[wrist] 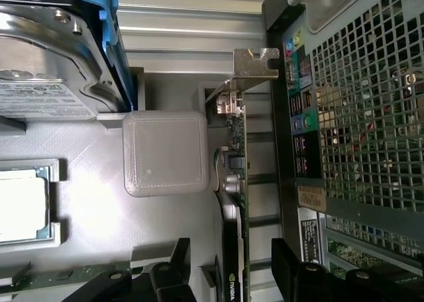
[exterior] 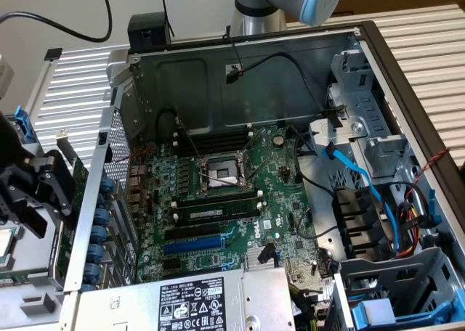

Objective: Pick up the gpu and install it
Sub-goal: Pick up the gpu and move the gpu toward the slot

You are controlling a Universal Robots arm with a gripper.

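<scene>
Gripper (wrist: 228,252) is wide open with nothing in it; one black finger sits on each side of the gpu (wrist: 240,176), with a gap on both sides as far as I can see, so no contact yet.

The card stands on edge in a grey printed holder (wrist: 99,242), outside the PC case (wrist: 371,116) and just beside its rear port panel (wrist: 301,123); its silver bracket (wrist: 255,62) is at the end away from my fingers, and the NVIDIA-marked shroud is right between them.

Handling guess: light, stiff, a bit fragile; I'd squeeze across the flat faces, shroud on one side and bare board on the other, and stay off the gold edge connector and the fan; the plastic shroud could be slippery, and the thin bracket would flex if I grabbed it there.

Counts, going outward:
- one gpu, one bracket on it
- one pale printed block (wrist: 165,153) touching or nearly touching the card's side; can't tell which
- one CPU chip (wrist: 20,206) in its own pocket of the holder
- one hard drive (wrist: 40,63) in a blue caddy

Inside the case: one motherboard (exterior: 218,222), one blue expansion slot (exterior: 192,245), and one seated memory stick (exterior: 218,212) that I can make out.
</scene>
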